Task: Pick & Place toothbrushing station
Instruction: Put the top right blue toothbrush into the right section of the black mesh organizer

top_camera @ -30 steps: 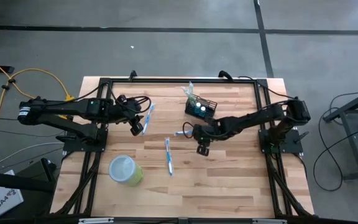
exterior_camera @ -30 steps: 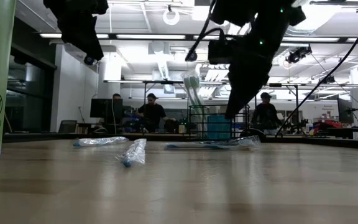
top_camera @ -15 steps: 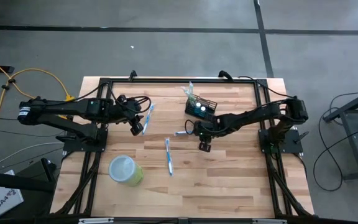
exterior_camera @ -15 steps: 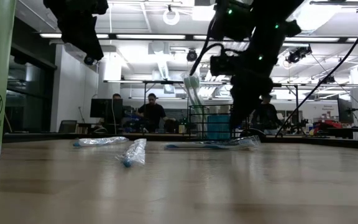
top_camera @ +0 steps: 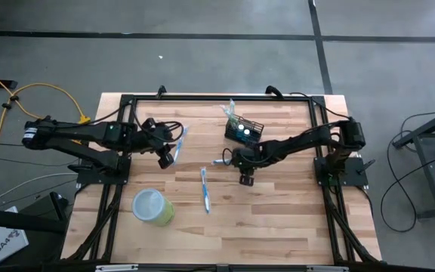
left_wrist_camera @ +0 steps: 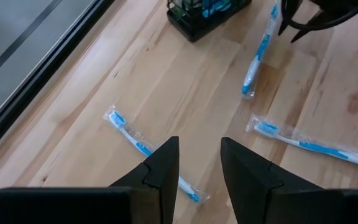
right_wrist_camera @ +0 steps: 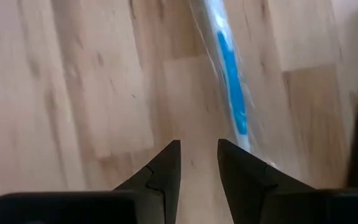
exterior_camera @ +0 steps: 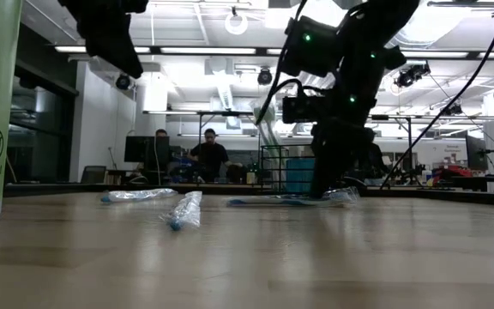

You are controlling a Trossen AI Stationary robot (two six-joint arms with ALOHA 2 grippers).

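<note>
Basket (top_camera: pixel 245 130) of black wire mesh, standing at the far middle of the wooden surface (top_camera: pixel 278 219), with blue items inside and a clear wrapper sticking up at its far left corner. Right gripper (top_camera: pixel 242 159), low over the surface just near-left of the basket, fingers a narrow gap apart and holding nothing; a wrapped toothbrush (right_wrist_camera: pixel 230 102) lies just beside its fingertips, and whether a finger touches the wrapper is hard to judge from the low view. Same toothbrush (top_camera: pixel 223 161) seen from above, at the left of the right gripper. Left gripper (top_camera: pixel 166 155), waiting above the left part of the surface, fingers slightly apart and empty, over a second wrapped toothbrush (top_camera: pixel 178 143). Third wrapped toothbrush (top_camera: pixel 205 190), lying alone near the middle, well apart from the basket. Light-green cup (top_camera: pixel 152 206), at the near left. Several people (exterior_camera: pixel 207 154) sit in the room beyond.
</note>
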